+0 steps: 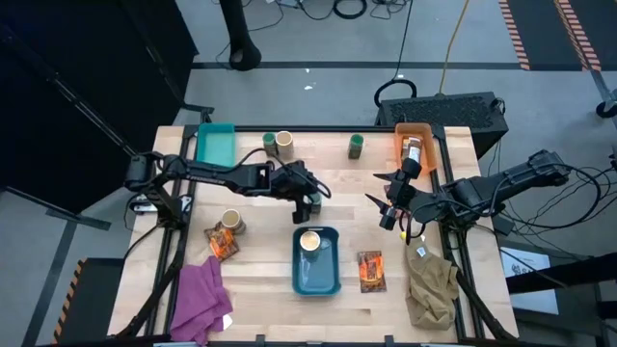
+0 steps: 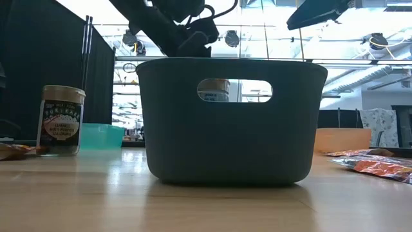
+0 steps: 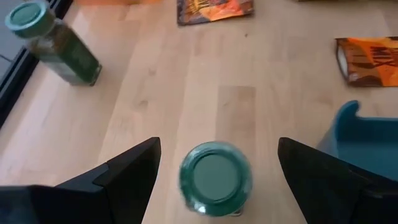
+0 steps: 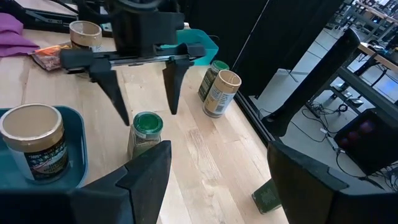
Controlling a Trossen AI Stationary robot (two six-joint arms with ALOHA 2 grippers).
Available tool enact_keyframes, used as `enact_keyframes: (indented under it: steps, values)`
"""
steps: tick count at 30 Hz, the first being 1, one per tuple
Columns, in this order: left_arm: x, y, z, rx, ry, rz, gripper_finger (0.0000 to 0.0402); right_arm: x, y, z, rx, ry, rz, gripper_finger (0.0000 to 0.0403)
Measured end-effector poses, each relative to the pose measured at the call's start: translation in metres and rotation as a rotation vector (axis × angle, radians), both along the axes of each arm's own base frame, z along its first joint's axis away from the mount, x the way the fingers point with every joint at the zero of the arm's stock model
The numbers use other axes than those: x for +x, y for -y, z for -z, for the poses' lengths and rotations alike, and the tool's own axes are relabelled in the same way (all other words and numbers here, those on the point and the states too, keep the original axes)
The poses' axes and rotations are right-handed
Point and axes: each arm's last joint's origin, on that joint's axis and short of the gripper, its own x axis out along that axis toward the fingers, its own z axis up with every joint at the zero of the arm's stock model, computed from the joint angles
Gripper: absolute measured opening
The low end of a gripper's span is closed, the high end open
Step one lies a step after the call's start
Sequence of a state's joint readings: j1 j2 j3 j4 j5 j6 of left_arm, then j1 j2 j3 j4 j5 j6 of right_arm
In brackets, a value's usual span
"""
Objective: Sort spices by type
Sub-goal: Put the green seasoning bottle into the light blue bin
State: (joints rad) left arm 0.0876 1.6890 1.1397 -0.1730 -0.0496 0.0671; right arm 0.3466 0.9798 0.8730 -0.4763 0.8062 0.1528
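Left gripper: my left gripper (image 1: 305, 205) hangs over the middle of the table with its fingers (image 3: 127, 174) spread wide, nothing held; it also shows from the front in the right wrist view (image 4: 144, 81).
Green jar below it: a green jar (image 3: 215, 179) stands upright between my left fingertips, clear of both; the right wrist view puts it (image 4: 145, 134) just under and between them.
Blue bin: the blue bin (image 1: 330, 275) sits just beside that jar, nearer the table's front edge from my left gripper.
Jar in the bin: a cream-topped jar (image 1: 309, 241) stands upright in the bin's back end, close by my left gripper.
Right gripper: my right gripper (image 1: 385, 202) waits to the right of the left one, fingers (image 4: 146, 171) wide apart and holding nothing.
Back pair: a second green jar (image 4: 209, 78) and a cream-topped jar beside it (image 4: 221, 93) stand together near the back edge, beyond my left gripper.
Lone green jar: another green jar (image 1: 356, 146) stands behind my right gripper.
Orange tray: the orange tray (image 1: 431, 149) lies behind my right gripper with what may be a jar lying in it; I cannot make it out well.
Left side: a cream-topped jar with a packet beside it (image 1: 231, 223), (image 1: 221, 242) sit left of the bin, away from my left gripper.
Packet by the bin: a packet lying flat (image 1: 371, 271) rests right of the bin, in front of my right gripper.
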Motion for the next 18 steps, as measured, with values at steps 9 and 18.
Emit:
enact_keyframes:
  steps: [9, 18]
  values:
    - [-0.009, -0.006, 0.019, -0.049, -0.030, 0.001, 0.0329, 0.000, 0.000, 0.000, 0.000, -0.001, 0.000, 0.0249]
    - [-0.007, -0.007, 0.022, -0.035, 0.045, 0.007, 0.0329, 0.000, 0.000, 0.000, -0.003, -0.002, -0.001, 0.0249]
